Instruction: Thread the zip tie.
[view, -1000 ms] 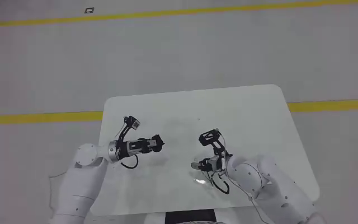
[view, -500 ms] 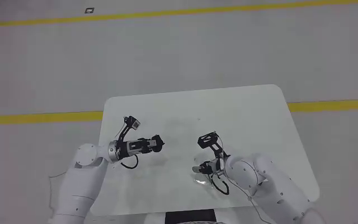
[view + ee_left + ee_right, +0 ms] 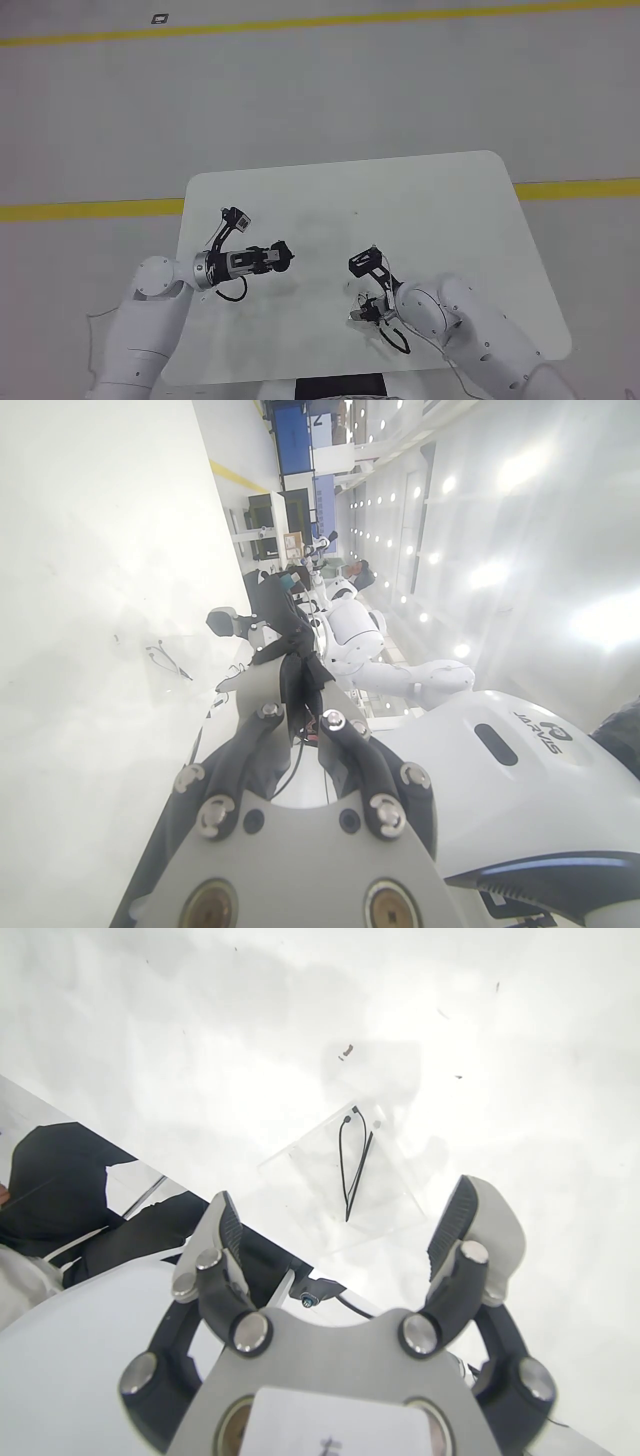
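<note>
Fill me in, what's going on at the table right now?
The right hand hangs open above a black zip tie lying on a clear sheet near the table's front edge. The left hand is shut, held over the table off to the side. The tie has not been picked up yet.

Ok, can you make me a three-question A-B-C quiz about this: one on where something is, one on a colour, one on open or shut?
1. Where do the zip ties lie?
A) on a clear tray
B) in a blue bowl
C) on a red plate

2. What colour are the zip ties?
A) yellow
B) black
C) green

3. How is the right claw?
A) shut on a zip tie
B) shut and empty
C) open

Answers: 1 A, they rest on the see-through tray; 2 B, they are thin black strips; 3 C, it gapes wide above the tray.
</note>
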Robot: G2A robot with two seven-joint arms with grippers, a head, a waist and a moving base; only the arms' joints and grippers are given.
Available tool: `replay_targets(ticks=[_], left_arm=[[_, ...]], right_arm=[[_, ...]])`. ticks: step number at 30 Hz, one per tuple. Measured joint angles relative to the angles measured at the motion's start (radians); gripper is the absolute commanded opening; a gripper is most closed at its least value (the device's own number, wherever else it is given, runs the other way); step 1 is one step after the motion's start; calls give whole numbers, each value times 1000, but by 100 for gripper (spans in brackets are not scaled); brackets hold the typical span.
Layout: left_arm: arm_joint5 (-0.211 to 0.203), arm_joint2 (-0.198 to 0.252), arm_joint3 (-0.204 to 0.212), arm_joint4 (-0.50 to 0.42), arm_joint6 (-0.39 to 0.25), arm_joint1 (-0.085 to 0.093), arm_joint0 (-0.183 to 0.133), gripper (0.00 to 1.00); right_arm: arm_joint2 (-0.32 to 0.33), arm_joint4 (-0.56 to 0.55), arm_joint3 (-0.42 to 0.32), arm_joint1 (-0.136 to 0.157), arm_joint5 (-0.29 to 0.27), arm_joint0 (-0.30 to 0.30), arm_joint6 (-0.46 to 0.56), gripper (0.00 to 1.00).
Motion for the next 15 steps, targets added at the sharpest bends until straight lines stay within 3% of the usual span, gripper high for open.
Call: replay_targets(ticks=[9,10,11,14,15], left_arm=[[0,0,0,0,0,0,0,0],[0,0,0,0,0,0,0,0],[0,0,0,0,0,0,0,0],[0,0,0,0,0,0,0,0],[0,0,0,0,0,0,0,0]], right_arm=[[-52,-84,-2,-3,-42,10,21,100],[-57,-90,-2,-4,-43,12,24,96],[-63,-96,-1,-5,-44,14,28,47],[-81,-112,3,-9,-45,22,39,27],[-85,-112,5,-10,-44,24,40,25]])
